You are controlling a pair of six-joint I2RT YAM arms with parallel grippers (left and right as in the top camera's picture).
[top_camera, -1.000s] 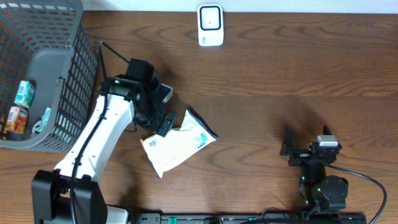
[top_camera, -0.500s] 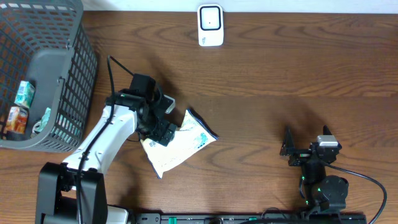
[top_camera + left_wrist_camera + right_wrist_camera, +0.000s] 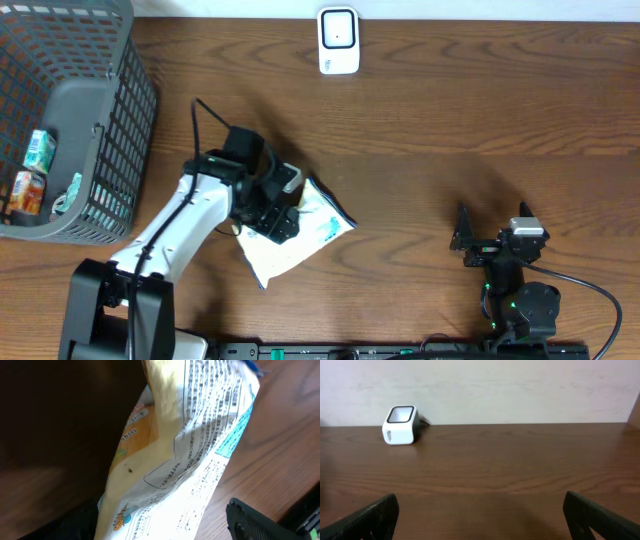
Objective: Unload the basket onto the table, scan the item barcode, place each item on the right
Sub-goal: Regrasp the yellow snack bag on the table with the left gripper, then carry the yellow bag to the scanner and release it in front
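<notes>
A white and yellow printed snack packet [image 3: 312,232] lies flat on the wooden table, left of centre. My left gripper [image 3: 281,206] is down over its upper left end. In the left wrist view the packet [image 3: 190,455] fills the space between the jaws. The right finger [image 3: 252,520] stands off it with bare wood between, so my left gripper [image 3: 162,527] is open around the packet. The white barcode scanner [image 3: 338,41] stands at the table's far edge. My right gripper [image 3: 490,238] rests open and empty at the front right, facing the scanner [image 3: 400,425].
A grey wire basket [image 3: 112,120] at the far left holds several small packaged items [image 3: 30,170]. The left arm reaches from the front left diagonally towards the packet.
My left gripper moved right and back from beside the basket onto the packet's end. Its jaws have narrowed a little. The packet shifted slightly. The right arm stayed still.
</notes>
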